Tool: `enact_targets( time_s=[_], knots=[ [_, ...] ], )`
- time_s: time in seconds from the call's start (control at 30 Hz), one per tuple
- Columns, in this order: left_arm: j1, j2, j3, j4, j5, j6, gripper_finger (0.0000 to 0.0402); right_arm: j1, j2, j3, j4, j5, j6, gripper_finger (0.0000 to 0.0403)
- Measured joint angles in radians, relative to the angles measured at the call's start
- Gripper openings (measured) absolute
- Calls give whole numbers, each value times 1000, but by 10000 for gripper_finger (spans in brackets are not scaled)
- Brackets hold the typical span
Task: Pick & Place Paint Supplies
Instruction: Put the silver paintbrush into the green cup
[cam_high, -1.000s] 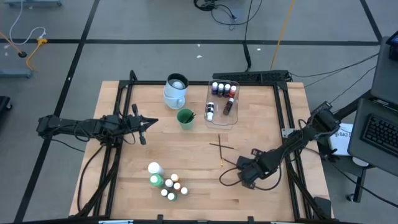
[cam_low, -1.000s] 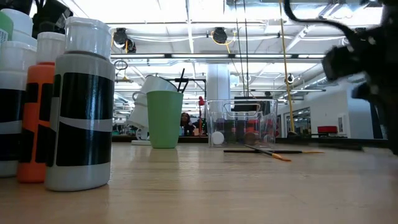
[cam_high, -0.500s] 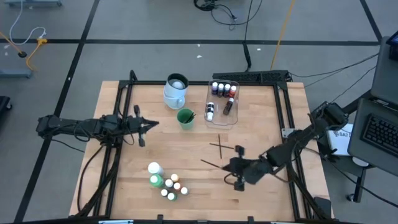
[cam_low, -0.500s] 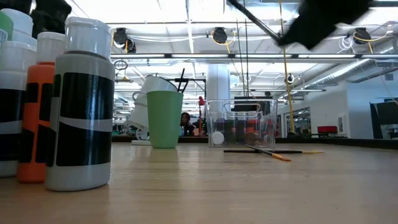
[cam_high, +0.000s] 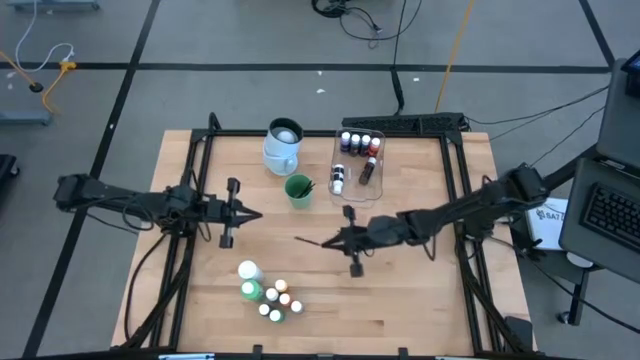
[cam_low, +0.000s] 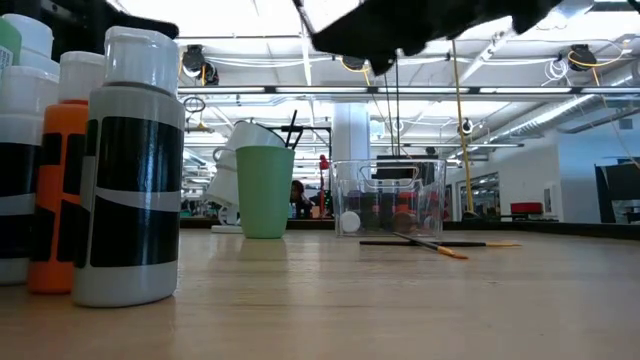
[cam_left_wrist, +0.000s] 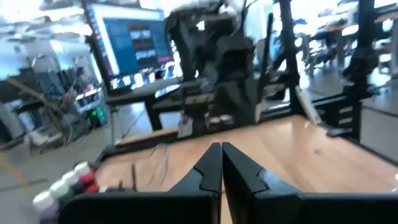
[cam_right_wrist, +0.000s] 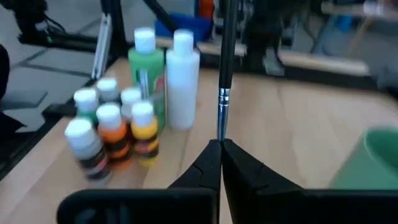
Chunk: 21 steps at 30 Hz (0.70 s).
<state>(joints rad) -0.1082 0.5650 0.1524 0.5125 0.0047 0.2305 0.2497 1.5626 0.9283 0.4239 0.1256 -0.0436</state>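
Two dark arms reach over the wooden tabletop (cam_high: 420, 300). The right hand (cam_high: 345, 240) is over the middle of the tabletop, its fingers closed on a thin dark-handled brush (cam_right_wrist: 224, 74), which sticks out from the fingertips toward the left in the high view (cam_high: 312, 242). The left hand (cam_high: 248, 212) is over the left part of the tabletop, fingers pressed together with nothing between them.

Near the front left edge stands a cluster of small paint bottles (cam_high: 276, 300) with white and coloured caps, and touching it on the left are a white bottle (cam_high: 248, 270) and a green bottle (cam_high: 249, 290). In the right wrist view the same group shows beyond the brush tip: the green bottle (cam_right_wrist: 145, 74), the white bottle (cam_right_wrist: 182, 81) and the small ones (cam_right_wrist: 112, 134).

Far on the tabletop a clear plastic tub (cam_high: 357, 168) holds several more tiny bottles (cam_high: 358, 142). Left of it stand a green cup (cam_high: 298, 190) with brush handles in it and a pale-blue jug (cam_high: 283, 146). More brushes (cam_low: 430, 243) lie on the wood in front of the tub in the low view.
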Motion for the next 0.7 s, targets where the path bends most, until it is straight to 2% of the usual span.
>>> enact_targets(
  time_s=[0.1,0.23,0.47,0.57,0.7],
  knots=[
    [-9,36,0,48,32,9,47,-31,53,0,97,-52,-88,0],
    [-25,75,0,100,90,13,109,-65,123,2,246,-57,-118,0],
    [-38,143,0,181,136,8,227,-104,203,31,266,-78,-136,0],
    [-38,169,0,225,136,10,258,-107,234,72,272,-77,-159,0],
    [-38,215,0,292,125,-5,280,-106,276,140,245,-78,-188,0]
  ],
)
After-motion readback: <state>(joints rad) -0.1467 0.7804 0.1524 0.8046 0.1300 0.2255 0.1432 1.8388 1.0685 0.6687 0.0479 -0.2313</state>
